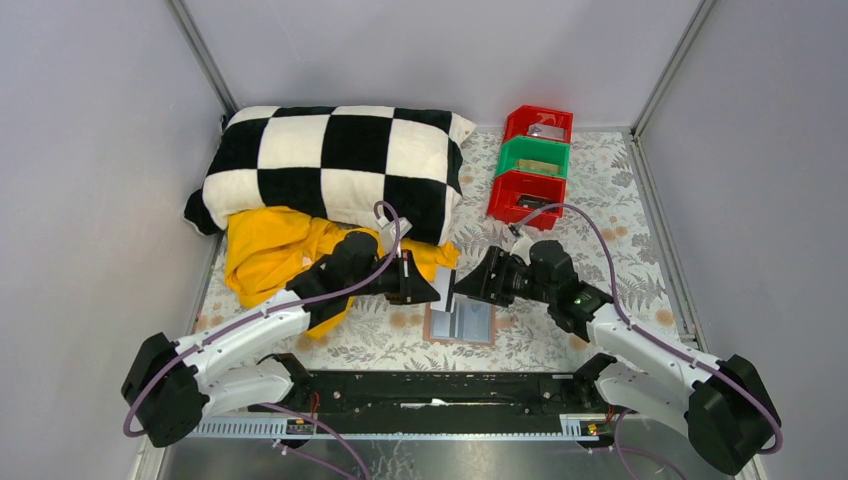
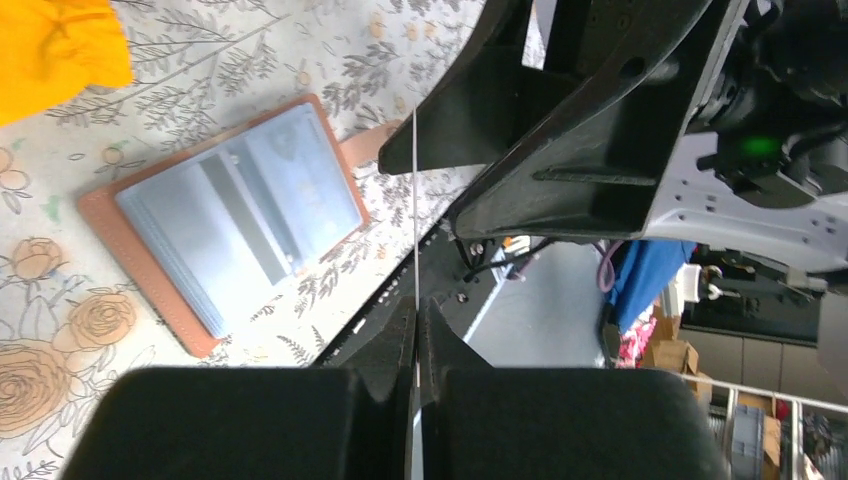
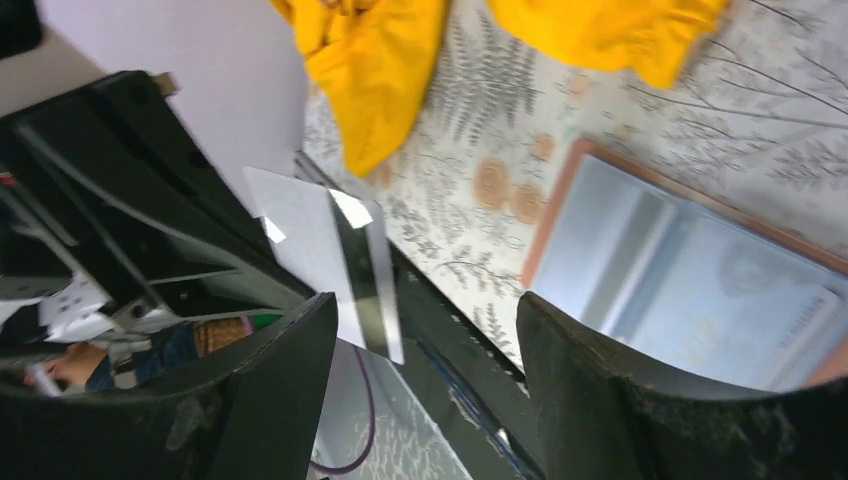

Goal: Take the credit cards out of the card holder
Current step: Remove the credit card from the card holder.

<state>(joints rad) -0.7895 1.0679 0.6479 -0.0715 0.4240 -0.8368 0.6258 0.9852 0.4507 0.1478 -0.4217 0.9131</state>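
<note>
Overhead: left fingers (image 1: pixel 418 283) pinch one credit card (image 1: pixel 443 291) above the open card holder (image 1: pixel 461 323) on the tabletop (image 1: pixel 620 250); right fingers (image 1: pixel 478 280) wide, just beside.
Left wrist: card edge-on, stands upright.
Right wrist: card free of right fingers. Hold the pinch firm, move right fingers in to take the card. Can't tell if more cards sit in the holder.

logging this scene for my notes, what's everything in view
pillow: one, black and white checks, far left
cloth: one, yellow, in front of the pillow
bins: three, two red and one green, far right
mat: one, floral, under everything
wallet: one, tan with grey inside, open, near middle
card: one, pale with a dark stripe, held above the mat
left fingers: two, black, shut on the card
right fingers: two, black, open beside the card
</note>
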